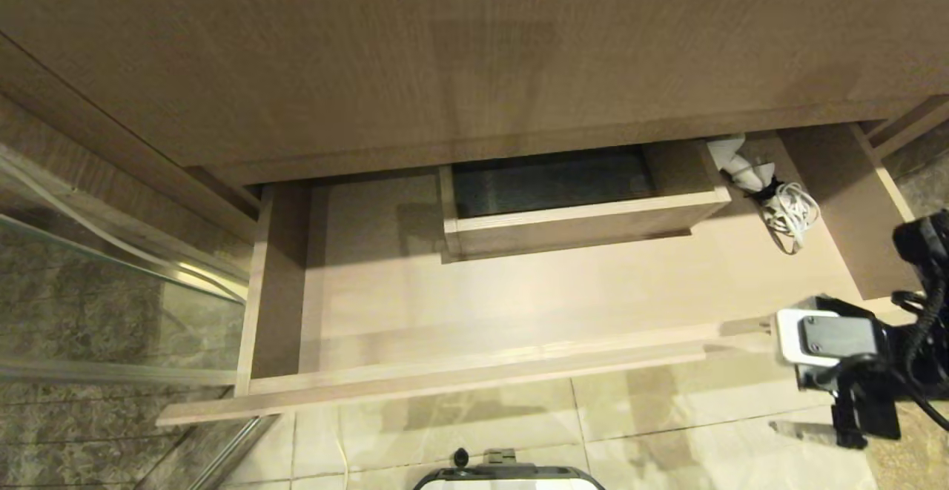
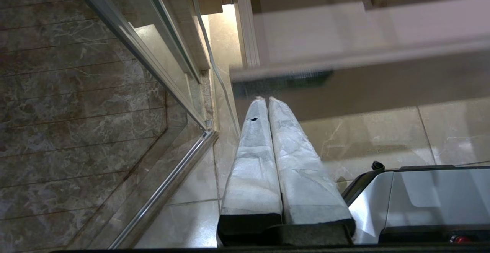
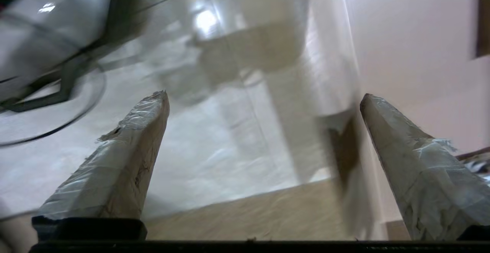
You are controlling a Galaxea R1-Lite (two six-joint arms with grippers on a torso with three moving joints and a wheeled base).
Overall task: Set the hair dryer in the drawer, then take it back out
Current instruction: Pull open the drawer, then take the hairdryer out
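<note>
The drawer (image 1: 519, 282) stands pulled out under the wood-grain counter, its low front (image 2: 344, 84) facing me. The white hair dryer (image 1: 734, 160) lies in the drawer's back right corner, partly hidden beneath the counter, with its coiled white cord (image 1: 793, 216) beside it. My right arm (image 1: 838, 342) hangs off the drawer's right front corner, over the floor. In the right wrist view the right gripper (image 3: 264, 96) is open, with nothing between its taped fingers (image 3: 130, 149). My left gripper (image 2: 267, 99) is shut and empty, parked low in front of the drawer's left end.
A boxed cut-out (image 1: 563, 182) with a dark bottom sits at the drawer's back middle. A glass shower panel with a metal rail (image 1: 111, 253) stands at the left. Pale floor tiles (image 1: 667, 416) lie before the drawer, and my base (image 1: 511, 479) shows at the bottom.
</note>
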